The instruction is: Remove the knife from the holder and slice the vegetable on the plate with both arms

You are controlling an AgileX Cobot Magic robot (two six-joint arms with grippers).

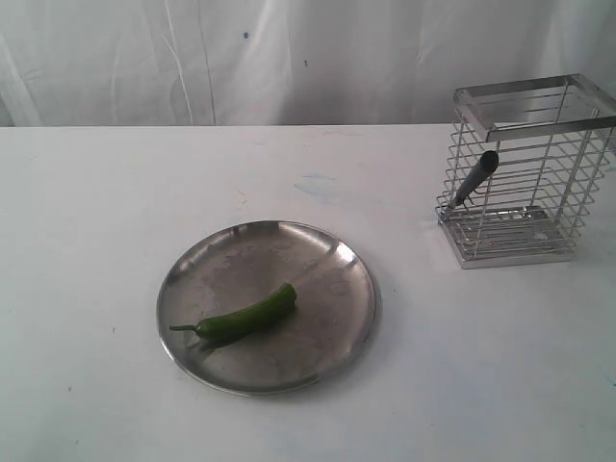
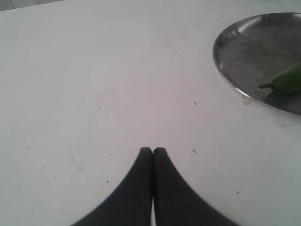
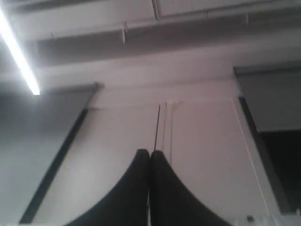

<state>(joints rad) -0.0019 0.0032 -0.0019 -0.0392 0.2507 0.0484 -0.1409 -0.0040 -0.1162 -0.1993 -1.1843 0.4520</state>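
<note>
A green chili pepper point(image 1: 247, 316) lies on the round steel plate point(image 1: 327, 332) in the middle of the white table. At the right stands the wire holder point(image 1: 568, 207), and the knife's black handle point(image 1: 476, 177) pokes out through its left side. Neither arm shows in the exterior view. In the left wrist view my left gripper point(image 2: 153, 149) is shut and empty above bare table, with the plate point(image 2: 235, 47) and the pepper's stem end point(image 2: 284, 82) off to one side. My right gripper point(image 3: 150, 152) is shut, empty, and pointed up at a wall and ceiling.
A white curtain hangs behind the table's far edge. A faint bluish smear point(image 1: 318, 183) marks the table between the plate and the back. A ceiling light strip point(image 3: 19, 52) shows in the right wrist view.
</note>
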